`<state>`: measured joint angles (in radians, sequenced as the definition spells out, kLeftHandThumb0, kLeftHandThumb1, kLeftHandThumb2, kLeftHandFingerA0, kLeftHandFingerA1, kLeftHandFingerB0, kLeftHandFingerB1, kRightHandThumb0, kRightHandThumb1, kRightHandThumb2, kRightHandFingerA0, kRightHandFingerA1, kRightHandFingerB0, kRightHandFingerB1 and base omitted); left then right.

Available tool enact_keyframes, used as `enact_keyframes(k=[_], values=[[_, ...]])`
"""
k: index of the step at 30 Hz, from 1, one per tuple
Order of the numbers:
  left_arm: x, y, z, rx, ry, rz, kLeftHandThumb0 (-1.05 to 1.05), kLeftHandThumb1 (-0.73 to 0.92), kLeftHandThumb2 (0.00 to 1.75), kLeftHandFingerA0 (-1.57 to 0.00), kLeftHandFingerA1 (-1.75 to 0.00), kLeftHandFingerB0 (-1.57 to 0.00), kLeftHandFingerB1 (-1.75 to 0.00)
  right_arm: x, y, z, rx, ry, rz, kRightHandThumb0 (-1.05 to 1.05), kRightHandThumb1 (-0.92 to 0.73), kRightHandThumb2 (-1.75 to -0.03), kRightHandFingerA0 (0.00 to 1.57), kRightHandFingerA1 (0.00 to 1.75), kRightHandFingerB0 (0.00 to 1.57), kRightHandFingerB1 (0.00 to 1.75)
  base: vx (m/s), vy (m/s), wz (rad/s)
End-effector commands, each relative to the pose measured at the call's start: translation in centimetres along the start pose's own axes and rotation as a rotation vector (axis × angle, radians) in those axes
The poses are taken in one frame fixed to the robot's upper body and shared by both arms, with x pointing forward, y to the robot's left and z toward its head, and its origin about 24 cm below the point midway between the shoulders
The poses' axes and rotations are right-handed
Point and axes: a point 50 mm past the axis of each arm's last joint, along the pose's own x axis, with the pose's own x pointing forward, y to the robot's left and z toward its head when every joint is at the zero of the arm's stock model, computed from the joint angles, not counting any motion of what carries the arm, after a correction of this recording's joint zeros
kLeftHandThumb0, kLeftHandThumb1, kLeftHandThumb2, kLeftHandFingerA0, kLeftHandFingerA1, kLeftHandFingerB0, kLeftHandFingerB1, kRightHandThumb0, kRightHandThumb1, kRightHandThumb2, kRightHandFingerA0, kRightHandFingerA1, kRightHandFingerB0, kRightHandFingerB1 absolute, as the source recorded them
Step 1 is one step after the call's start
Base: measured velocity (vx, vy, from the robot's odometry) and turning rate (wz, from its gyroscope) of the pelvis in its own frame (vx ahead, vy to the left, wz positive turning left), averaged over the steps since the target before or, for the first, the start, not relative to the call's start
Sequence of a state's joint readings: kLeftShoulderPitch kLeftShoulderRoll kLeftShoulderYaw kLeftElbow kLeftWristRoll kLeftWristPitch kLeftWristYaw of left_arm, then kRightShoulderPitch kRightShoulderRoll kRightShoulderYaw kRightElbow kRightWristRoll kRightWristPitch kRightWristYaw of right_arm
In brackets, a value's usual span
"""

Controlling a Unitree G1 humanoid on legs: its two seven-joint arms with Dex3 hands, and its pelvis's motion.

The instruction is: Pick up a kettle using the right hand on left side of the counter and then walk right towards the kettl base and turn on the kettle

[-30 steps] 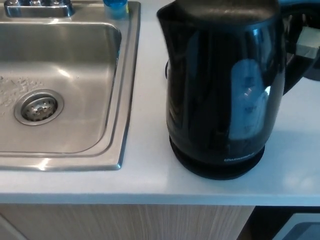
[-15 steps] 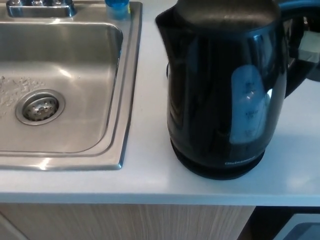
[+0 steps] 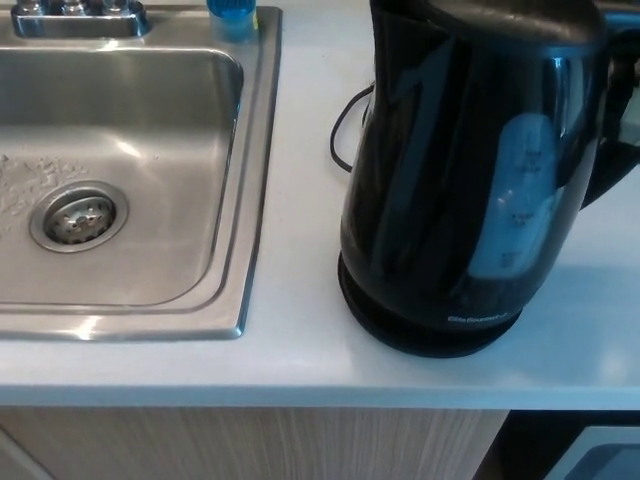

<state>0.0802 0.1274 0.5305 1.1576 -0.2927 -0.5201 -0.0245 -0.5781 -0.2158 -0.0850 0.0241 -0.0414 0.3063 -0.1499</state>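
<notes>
A black electric kettle (image 3: 470,170) filled the right half of the head view, standing on its round black base (image 3: 425,325) on a pale counter (image 3: 300,360). It leaned a little toward the right — likely because it was being seated or turned by its handle, which ran out of view at the right edge. No robot hand showed clearly, so whether any fingers were apart or clamped on the handle could not be told, and no position could be given relative to them.

A pale water window (image 3: 520,200) on the kettle's side carried level marks, but no water line could be read, so its contents were unknown. A thin black cord (image 3: 345,125) curved on the counter just behind the kettle.

To the left sat a stainless steel sink (image 3: 235,130) — its basin empty, with only a drain strainer (image 3: 78,215) at the bottom. A blue object (image 3: 232,10) stood on the sink's back rim beside the tap fitting (image 3: 75,15).
</notes>
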Motion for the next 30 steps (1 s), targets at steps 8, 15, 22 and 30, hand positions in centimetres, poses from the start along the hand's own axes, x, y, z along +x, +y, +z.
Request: enact_keyframes(k=[8, 15, 22, 30], values=[[0.4, 0.2, 0.9, 0.009, -0.046, 0.005, 0.14, 0.67, 0.92, -0.93, -0.82, -0.88, -0.79, -2.0, 1.6, 4.7, -0.152, -0.401, 0.117, -0.15, -0.50, -1.22, 0.88, 1.75, 0.75, 1.63, 0.00, 0.000, 0.00], [0.4, -0.1, 1.0, 0.025, -0.055, 0.000, 0.12, 0.69, 0.89, -0.93, -0.83, -0.89, -0.80, -1.7, 1.5, 5.5, -0.250, -0.480, 0.120, -0.15, -0.44, -1.28, 0.81, 1.75, 0.73, 1.64, 0.00, 0.000, 0.01], [0.2, 0.2, 0.9, 0.000, -0.054, 0.004, 0.14, 0.65, 0.97, -0.93, -0.85, -0.89, -0.80, -1.0, 1.2, 4.2, -0.255, -0.389, 0.094, -0.13, -0.44, -1.29, 0.86, 1.75, 0.74, 1.64, 0.00, 0.000, 0.00], [0.2, 0.6, 0.6, -0.012, -0.028, 0.006, 0.14, 0.66, 0.94, -0.95, -0.84, -0.89, -0.79, -0.8, 0.7, 0.6, -0.318, -0.159, 0.137, -0.09, -0.59, -1.10, 0.79, 1.71, 0.70, 1.37, 0.00, 0.000, 0.00]])
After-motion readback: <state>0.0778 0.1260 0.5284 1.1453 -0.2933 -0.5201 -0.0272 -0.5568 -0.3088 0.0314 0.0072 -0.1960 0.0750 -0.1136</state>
